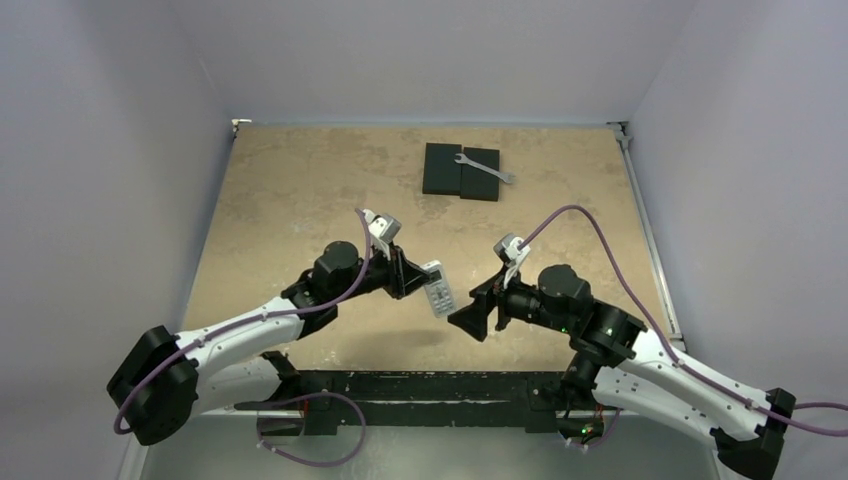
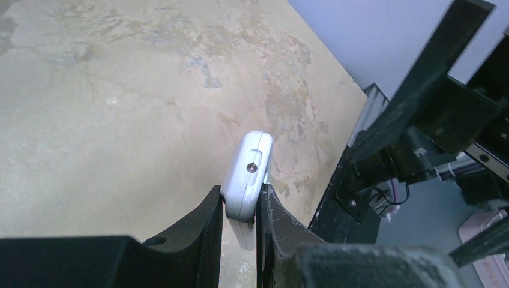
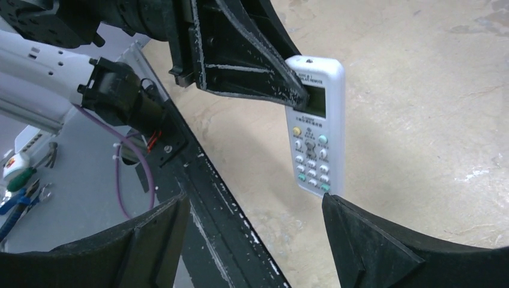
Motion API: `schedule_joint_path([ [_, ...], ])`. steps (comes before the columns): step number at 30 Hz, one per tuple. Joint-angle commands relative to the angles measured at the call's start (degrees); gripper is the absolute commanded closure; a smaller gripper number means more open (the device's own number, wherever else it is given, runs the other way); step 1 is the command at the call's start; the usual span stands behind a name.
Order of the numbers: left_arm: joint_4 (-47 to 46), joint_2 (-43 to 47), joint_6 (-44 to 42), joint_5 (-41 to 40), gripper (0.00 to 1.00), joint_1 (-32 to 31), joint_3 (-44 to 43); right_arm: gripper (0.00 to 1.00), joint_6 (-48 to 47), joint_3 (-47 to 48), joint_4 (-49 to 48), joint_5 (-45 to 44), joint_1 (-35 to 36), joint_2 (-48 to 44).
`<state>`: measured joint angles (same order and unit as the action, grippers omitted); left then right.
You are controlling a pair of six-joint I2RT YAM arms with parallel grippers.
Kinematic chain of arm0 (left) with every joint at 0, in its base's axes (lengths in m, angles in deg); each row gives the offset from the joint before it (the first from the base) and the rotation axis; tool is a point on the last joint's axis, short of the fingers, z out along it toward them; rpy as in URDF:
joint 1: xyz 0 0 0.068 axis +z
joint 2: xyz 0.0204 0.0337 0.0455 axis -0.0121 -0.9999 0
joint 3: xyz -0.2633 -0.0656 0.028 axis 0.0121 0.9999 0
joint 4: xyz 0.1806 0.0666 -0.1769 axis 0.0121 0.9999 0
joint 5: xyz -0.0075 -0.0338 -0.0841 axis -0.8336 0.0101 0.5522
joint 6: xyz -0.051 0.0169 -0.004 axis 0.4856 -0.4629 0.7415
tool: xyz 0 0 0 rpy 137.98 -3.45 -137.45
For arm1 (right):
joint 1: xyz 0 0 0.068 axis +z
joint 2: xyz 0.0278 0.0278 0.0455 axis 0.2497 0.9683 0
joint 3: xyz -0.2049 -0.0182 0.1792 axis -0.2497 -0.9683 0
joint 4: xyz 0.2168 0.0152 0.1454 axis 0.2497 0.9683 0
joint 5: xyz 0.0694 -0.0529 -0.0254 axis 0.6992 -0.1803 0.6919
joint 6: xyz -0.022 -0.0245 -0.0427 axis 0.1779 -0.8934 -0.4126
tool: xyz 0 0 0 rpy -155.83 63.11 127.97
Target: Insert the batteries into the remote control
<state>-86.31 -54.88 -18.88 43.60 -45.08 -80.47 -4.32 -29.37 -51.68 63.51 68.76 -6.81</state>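
The white remote control (image 1: 437,288) hangs in the air above the table, held at its upper end by my left gripper (image 1: 415,277), which is shut on it. In the left wrist view its top end (image 2: 247,174) is pinched between the two black fingers. In the right wrist view its button face (image 3: 314,132) points toward my right gripper (image 3: 255,219), which is open and empty just below and right of the remote. In the top view the right gripper (image 1: 478,318) sits close to the remote. The batteries are not in view.
Two black flat blocks (image 1: 461,172) lie side by side at the back of the table with a silver wrench (image 1: 487,168) across them. The black mounting rail (image 1: 420,385) runs along the near edge.
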Motion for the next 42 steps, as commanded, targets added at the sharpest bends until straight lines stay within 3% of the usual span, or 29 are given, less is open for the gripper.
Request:
schedule_joint_path([
  [1,-7.9,-2.7,5.2,2.4,1.00,3.6,1.9,0.10,1.6,-1.4,-2.1,-4.2,-0.2,-0.3],
  [7,-13.2,-7.0,8.2,3.3,1.00,5.3,4.4,0.08,1.5,-1.5,-2.7,-4.7,-0.2,0.5],
  [24,-17.2,-16.3,7.6,2.4,1.00,6.9,6.6,0.04,0.9,-1.5,-5.9,-4.7,-0.2,3.5],
  [32,-15.1,-16.9,5.1,-2.9,0.72,7.2,8.1,0.02,-1.0,0.1,-6.2,-5.4,-0.2,6.6],
  [42,-14.7,-20.7,3.8,-4.7,0.59,7.5,7.4,0.01,-2.6,2.4,-6.4,-5.1,-0.2,10.5],
])
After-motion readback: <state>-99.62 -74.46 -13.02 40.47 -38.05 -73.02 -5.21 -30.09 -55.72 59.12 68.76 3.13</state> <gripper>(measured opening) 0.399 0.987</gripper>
